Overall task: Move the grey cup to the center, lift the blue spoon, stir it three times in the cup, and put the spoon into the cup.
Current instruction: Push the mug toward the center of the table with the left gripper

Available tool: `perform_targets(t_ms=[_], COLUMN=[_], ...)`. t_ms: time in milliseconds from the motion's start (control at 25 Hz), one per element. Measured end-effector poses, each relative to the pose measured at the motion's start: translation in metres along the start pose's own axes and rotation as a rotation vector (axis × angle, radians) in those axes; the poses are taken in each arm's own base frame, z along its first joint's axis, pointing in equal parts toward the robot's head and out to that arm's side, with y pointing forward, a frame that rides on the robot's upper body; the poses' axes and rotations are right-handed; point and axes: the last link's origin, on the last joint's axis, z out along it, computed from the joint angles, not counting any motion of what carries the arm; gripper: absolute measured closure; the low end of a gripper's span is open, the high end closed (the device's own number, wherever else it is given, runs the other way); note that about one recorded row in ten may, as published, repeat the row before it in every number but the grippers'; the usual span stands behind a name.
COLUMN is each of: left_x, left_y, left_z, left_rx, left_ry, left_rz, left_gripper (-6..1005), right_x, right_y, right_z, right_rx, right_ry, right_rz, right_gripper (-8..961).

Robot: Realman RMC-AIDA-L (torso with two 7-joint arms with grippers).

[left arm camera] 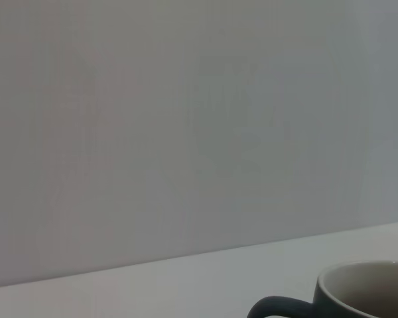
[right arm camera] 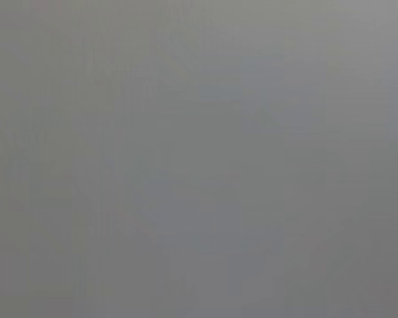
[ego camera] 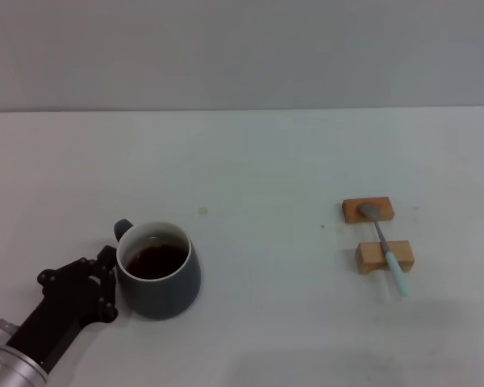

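Observation:
The grey cup point(ego camera: 165, 290) holds dark liquid and stands at the front left of the white table, its handle point(ego camera: 123, 230) pointing to the far left. My left gripper point(ego camera: 109, 284) is low on the table against the cup's left side, just below the handle, its black fingers closed. The left wrist view catches the cup's rim and handle point(left arm camera: 365, 291) at its lower corner. The blue spoon point(ego camera: 385, 242) lies on the right across two wooden blocks, bowl on the far one, pale blue handle toward me. My right gripper is out of view.
Two small wooden blocks point(ego camera: 368, 210) point(ego camera: 384, 256) carry the spoon at the right. The white table point(ego camera: 258, 185) runs back to a plain grey wall. The right wrist view shows only flat grey.

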Motion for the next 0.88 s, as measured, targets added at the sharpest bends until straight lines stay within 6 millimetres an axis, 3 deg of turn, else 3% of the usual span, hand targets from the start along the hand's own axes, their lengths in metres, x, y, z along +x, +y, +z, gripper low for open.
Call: perform_targets(t_ms=[320,880], left_x=[-0.002,0.003], left_y=[-0.01,0.003], left_z=[0.0,0.014], left_rx=[0.033,-0.03], left_ry=[-0.018,-0.007], left_rz=[0.013,0.008], left_gripper=[992,989], right_x=[-0.002,-0.002], right_y=[0.001,0.003], right_z=[-0.001,-0.001], right_rx=[-0.003,-0.013], right_ry=[-0.009,-0.015], right_rz=[0.003,0.01], right_gripper=[187,186])
